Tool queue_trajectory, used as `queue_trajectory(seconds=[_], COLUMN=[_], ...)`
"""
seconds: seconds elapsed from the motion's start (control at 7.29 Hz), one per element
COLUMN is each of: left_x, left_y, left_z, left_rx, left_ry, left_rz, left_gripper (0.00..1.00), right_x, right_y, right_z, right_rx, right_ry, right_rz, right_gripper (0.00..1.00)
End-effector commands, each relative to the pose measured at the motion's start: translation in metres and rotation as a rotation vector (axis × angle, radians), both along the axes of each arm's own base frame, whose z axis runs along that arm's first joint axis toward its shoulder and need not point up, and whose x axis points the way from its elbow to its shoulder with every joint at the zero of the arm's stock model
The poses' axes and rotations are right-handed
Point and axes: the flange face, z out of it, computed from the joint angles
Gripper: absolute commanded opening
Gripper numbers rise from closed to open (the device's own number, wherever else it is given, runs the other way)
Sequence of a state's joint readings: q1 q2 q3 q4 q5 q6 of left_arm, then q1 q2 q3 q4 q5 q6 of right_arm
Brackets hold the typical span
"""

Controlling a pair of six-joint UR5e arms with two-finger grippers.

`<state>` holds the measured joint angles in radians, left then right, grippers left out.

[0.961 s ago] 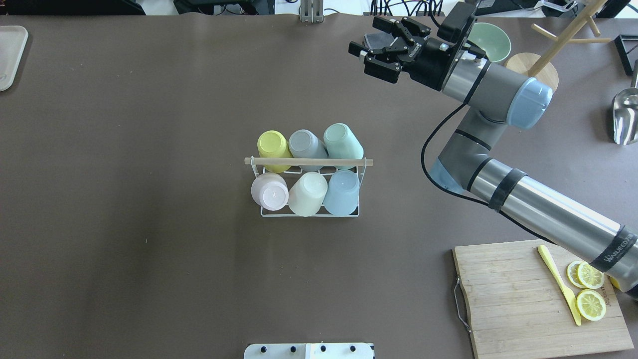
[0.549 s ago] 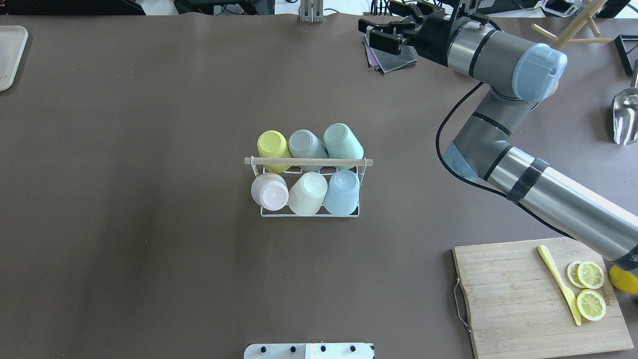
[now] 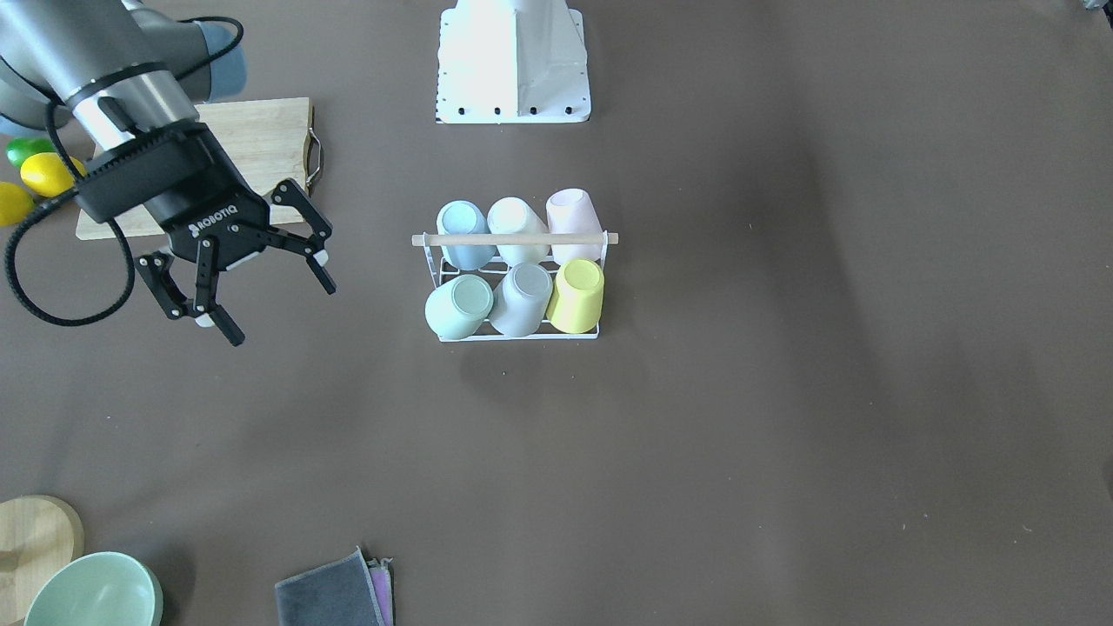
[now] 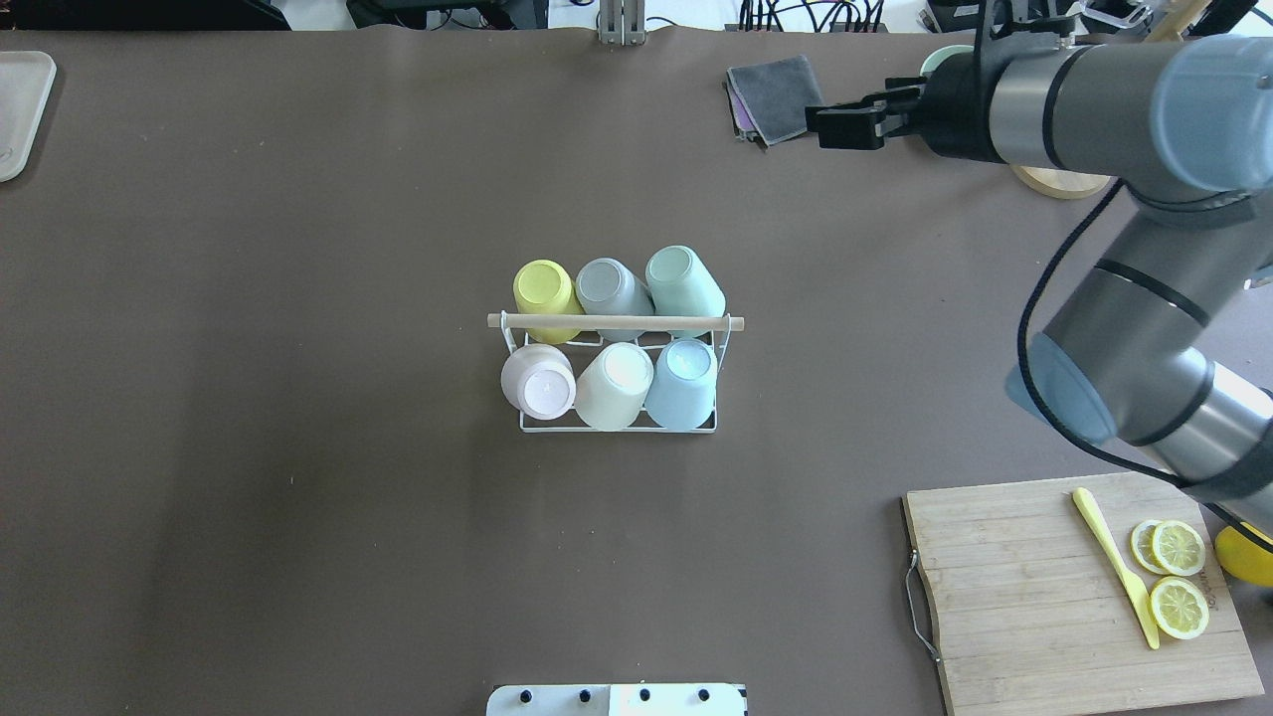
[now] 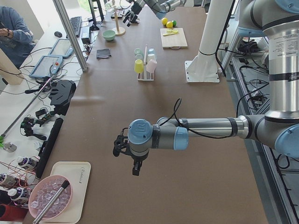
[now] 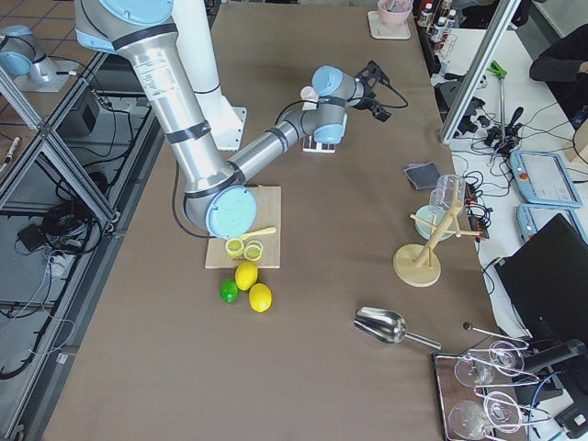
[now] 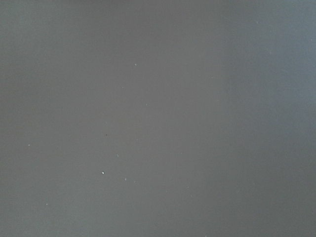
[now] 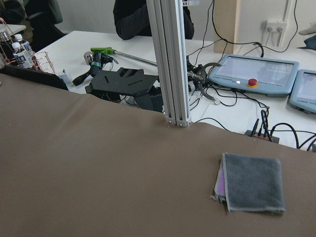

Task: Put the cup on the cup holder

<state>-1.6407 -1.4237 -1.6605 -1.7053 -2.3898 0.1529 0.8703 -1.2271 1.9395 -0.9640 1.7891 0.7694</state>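
The cup holder [image 4: 617,323], a white wire rack with a wooden dowel on top, stands mid-table and also shows in the front view [image 3: 513,238]. Several pastel cups sit upside down on its prongs: yellow [image 4: 544,286], grey, mint, pink [image 4: 538,382], cream and blue. My right gripper [image 3: 280,311] is open and empty, raised above the table well to the rack's far right side [image 4: 830,124]. My left gripper [image 5: 126,156] shows only in the exterior left view, low over bare table far from the rack; it is open.
A grey cloth [image 4: 776,94] lies near the far edge by the right gripper. Beyond it are a green bowl [image 3: 91,591] and a wooden stand's base [image 4: 1059,181]. A cutting board [image 4: 1044,617] with lemon slices and a yellow knife lies front right.
The right arm has swung back to the right, away from the rack. Its gripper stays open and empty. The cups and rack have not moved.
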Motion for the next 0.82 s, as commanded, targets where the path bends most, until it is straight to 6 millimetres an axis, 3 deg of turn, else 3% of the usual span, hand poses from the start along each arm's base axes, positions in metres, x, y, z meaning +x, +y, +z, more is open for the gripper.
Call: queue_trajectory(seconds=[0.0,0.14,0.55,0.69], left_x=[0.002,0.002,0.002,0.002], left_y=[0.0,0.0,-0.003,-0.003], left_z=[0.006,0.007,0.006,0.006], left_rx=[0.02,0.017,0.019,0.014], left_ry=[0.004,0.004,0.004,0.005], left_rz=[0.001,-0.001,-0.003,-0.004], left_gripper=[0.99,0.99,0.99,0.99], right_x=[0.048,0.064,0.133,0.159], right_y=[0.041,0.037,0.034,0.031], right_z=[0.022,0.045,0.17,0.197], right_rx=[-0.21,-0.34,-0.706,-0.789], right_ry=[0.109,0.148,0.321,0.328], right_rz=[-0.074,-0.107,-0.138,-0.189], right_gripper=[1.0,1.0,1.0,1.0])
